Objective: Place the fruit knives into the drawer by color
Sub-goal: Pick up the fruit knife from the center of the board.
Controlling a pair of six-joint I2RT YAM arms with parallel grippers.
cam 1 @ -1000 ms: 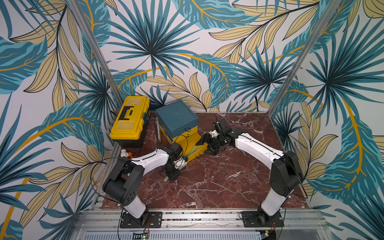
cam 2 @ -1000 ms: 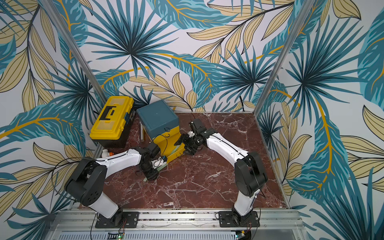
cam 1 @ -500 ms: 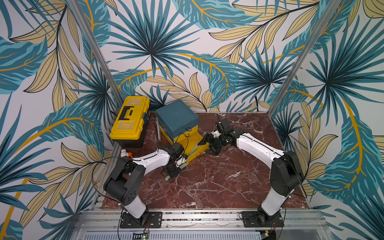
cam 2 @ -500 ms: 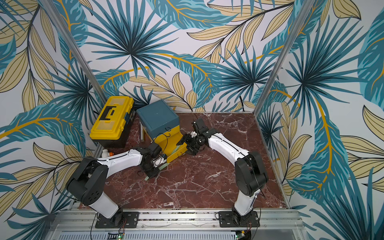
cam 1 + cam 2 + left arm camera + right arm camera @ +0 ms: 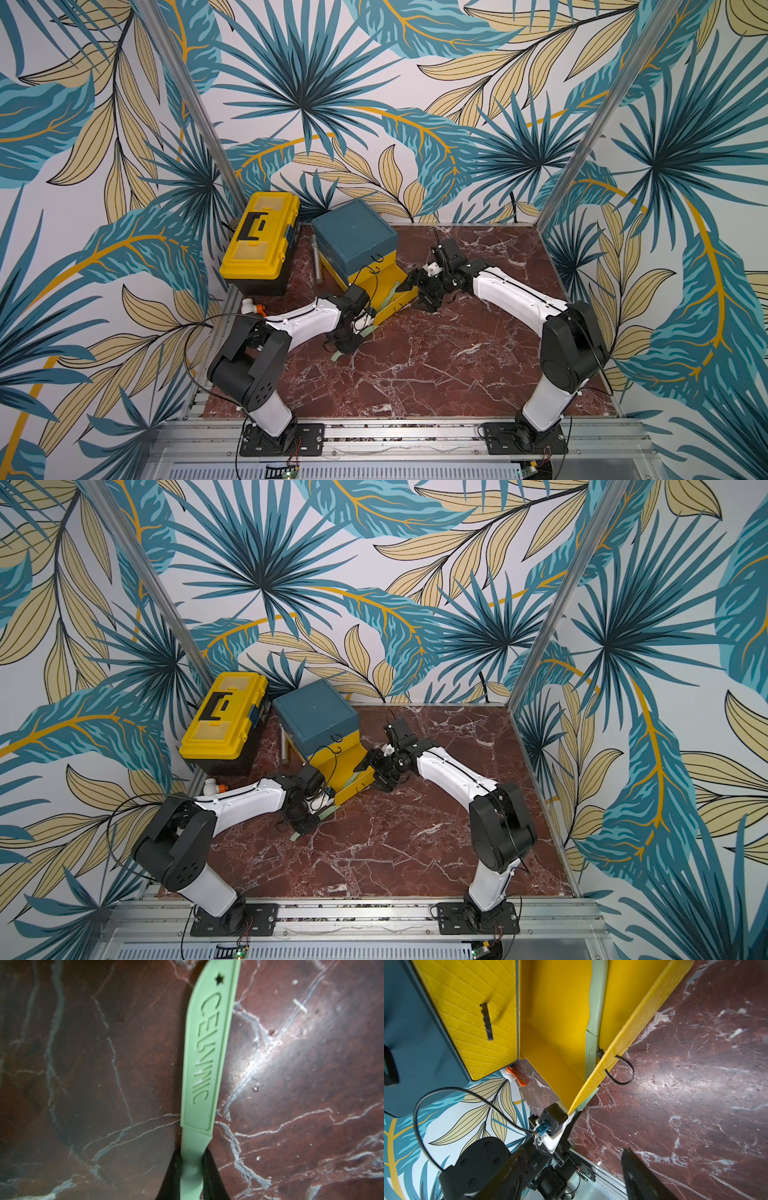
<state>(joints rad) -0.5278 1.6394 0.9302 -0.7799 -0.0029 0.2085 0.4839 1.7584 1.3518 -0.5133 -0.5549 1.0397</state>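
**A:** ok so what's actually in the containers here?

**B:** The only one you can see into is the bottom drawer (image 5: 550,1022) of the teal chest (image 5: 353,237). It's yellow and pulled right out. There's a stowed green knife (image 5: 597,1001) in it, lying at a slant with one end near the inside of the front panel. That's the only thing I can spot in there.

**A:** and the other drawers?

**B:** The middle drawer (image 5: 473,1018) right above it is pushed shut, so no idea what's inside. Same deal with the yellow toolbox (image 5: 262,245) next to the chest, lid down. A grey metal cylinder (image 5: 317,262) lies on the desk (image 5: 436,365) in the gap between those two.

**A:** grippers?

**B:** The left gripper (image 5: 192,1154) is pinching a gripped green knife (image 5: 204,1053) by its narrow neck, with a finger pressed tight on either side. The lettered part with the little star hole sticks straight out ahead of the fingers, low over the desk. Can't tell if it's touching. In both top views, one front corner of the open drawer is just beside that gripper. The right gripper (image 5: 417,294) is spread wide at the drawer's other front corner. The stowed green knife is just ahead of it, inside the drawer.
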